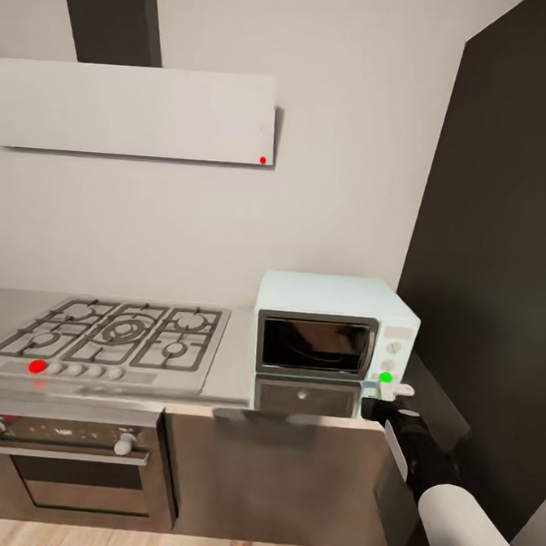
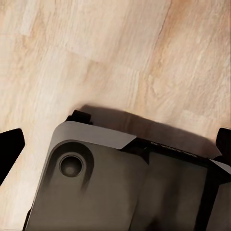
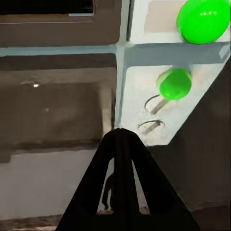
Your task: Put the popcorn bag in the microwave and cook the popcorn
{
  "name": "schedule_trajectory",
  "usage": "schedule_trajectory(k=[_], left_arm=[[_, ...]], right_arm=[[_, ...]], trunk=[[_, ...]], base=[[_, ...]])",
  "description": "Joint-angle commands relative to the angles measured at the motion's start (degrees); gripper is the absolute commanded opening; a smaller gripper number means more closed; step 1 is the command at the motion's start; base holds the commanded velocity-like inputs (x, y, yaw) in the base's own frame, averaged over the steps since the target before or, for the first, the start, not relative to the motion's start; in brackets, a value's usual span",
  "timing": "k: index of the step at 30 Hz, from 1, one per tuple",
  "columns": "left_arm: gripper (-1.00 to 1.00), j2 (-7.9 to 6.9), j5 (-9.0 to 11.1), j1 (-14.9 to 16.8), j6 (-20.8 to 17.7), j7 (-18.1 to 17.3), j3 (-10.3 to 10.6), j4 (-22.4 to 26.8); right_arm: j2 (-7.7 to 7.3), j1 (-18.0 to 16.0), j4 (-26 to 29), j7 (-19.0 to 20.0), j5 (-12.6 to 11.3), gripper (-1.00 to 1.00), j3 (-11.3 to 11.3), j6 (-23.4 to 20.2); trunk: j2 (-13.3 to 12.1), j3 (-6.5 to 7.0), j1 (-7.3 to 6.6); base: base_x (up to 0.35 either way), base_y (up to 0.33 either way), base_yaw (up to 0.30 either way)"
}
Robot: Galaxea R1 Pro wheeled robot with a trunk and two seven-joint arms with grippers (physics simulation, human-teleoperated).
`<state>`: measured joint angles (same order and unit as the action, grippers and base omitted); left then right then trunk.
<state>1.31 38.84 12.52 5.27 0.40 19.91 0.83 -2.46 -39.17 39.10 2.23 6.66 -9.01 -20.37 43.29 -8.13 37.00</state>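
The right pincer (image 3: 120, 144), fingers pressed together and empty, is nosing at the microwave's (image 1: 327, 309) stiff green knob (image 3: 174, 83) just ahead.

head view facing microwave (image 1: 334, 334), right wrist close at its panel

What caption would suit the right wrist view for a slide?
Right gripper, fingers together, points at the microwave panel just below its green knob, mirrored in the glossy countertop.
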Motion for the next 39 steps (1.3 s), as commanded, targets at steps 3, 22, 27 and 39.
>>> schedule_trajectory(k=[3,22,27,39], left_arm=[[1.0,0.01,0.4,0.0,0.2,0.0,0.5,0.0],[1.0,-0.51,0.6,0.0,0.2,0.0,0.6,-0.2],[1.0,-0.64,1.0,0.0,0.1,0.0,0.5,-0.5],[1.0,-2.43,-2.1,0.0,-3.4,0.0,0.5,-0.3]], right_arm=[[-0.3,-0.1,1.8,0.6,0.3,-1.0,-0.3,-1.4],[-3.99,21.1,-40.5,0.3,2.7,-1.0,-2.3,21.0],[-3.63,31.8,-40.9,0.3,2.3,-1.0,-2.5,30.9],[-3.72,34.2,-40.9,0.3,0.0,-1.0,-2.8,33.5]], trunk=[[0.1,-0.09,-0.01],[0.1,-0.09,-0.01],[0.1,-0.09,-0.01],[0.1,-0.09,-0.01]], base=[[-0.252,0.204,0.0],[-0.186,0.15,0.0],[-0.001,0.001,0.0],[0.0,0.0,0.0]])
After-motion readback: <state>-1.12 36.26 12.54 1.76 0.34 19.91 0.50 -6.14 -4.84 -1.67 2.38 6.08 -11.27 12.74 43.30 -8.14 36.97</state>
